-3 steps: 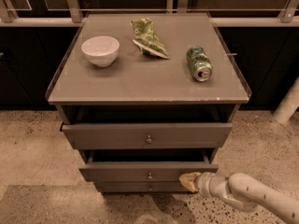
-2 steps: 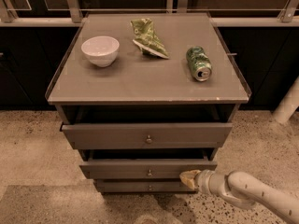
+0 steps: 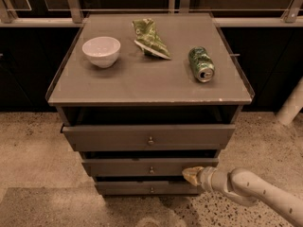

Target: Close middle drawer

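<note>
Touching the right end of the middle drawer (image 3: 123, 167), the fingers (image 3: 191, 175) are pressed together.

No text, brand, number or sign can be read here. The green metal drink can (image 3: 201, 64), which lies on its side on the grey-brown wooden table (image 3: 142, 82), has a printed pattern, but its letters are too blurred to read. The crumpled green and white packet (image 3: 150, 38) near it also shows some print, and no word of it is legible. The tan-tipped gripper (image 3: 191, 175) is at the right end of the flat front of the middle drawer (image 3: 123, 167), and on both I can make out no writing.
</note>
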